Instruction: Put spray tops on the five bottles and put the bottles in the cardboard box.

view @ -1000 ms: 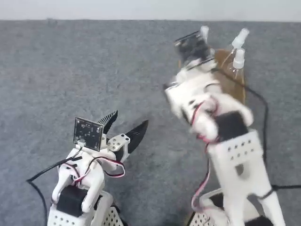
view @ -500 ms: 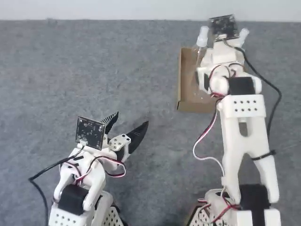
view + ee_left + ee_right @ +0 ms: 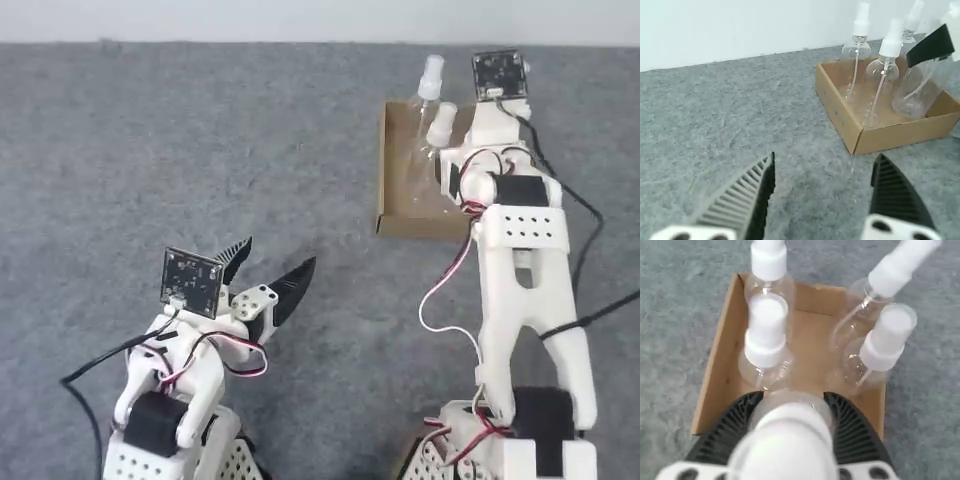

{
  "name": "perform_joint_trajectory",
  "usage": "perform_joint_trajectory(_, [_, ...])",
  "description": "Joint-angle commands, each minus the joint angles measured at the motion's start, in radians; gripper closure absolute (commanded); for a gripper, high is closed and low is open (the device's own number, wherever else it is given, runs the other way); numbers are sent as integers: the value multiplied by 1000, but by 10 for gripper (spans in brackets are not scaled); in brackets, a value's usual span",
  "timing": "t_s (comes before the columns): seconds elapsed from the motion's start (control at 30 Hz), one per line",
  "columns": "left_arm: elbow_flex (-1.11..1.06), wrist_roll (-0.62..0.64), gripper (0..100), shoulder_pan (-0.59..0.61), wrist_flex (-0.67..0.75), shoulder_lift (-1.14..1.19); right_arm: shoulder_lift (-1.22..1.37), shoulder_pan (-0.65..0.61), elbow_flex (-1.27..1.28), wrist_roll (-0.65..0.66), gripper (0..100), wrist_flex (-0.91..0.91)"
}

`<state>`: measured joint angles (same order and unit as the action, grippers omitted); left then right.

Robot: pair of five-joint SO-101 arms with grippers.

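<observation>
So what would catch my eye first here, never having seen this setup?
The cardboard box at the far right of the grey table, with four clear spray-topped bottles inside. The right end effector grips a fifth bottle at the box's near end, while the left end effector sits open and empty at the near left.
</observation>
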<state>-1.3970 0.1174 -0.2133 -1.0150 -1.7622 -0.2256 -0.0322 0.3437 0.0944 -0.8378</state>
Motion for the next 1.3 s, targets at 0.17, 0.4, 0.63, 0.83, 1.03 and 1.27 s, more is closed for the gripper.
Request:
perform_joint_trajectory(0.17, [-5, -8, 713, -3, 35, -8, -12, 8, 41, 15, 993, 96])
perform_joint_trajectory(0.4, [-5, -8, 713, -3, 35, -8, -12, 8, 61, 15, 993, 113])
perform_joint_trajectory(0.63, [-5, -8, 713, -3, 35, -8, 33, 8, 61, 15, 993, 113])
perform_joint_trajectory(0.83, [-5, -8, 713, -3, 34, -8, 116, 10, 60, 14, 993, 183])
perform_joint_trajectory(1.03, [-5, -8, 713, -3, 35, -8, 154, 10, 61, 11, 993, 189])
perform_joint_trajectory(1.27, [-5, -8, 713, -3, 35, -8, 199, 8, 61, 12, 992, 186])
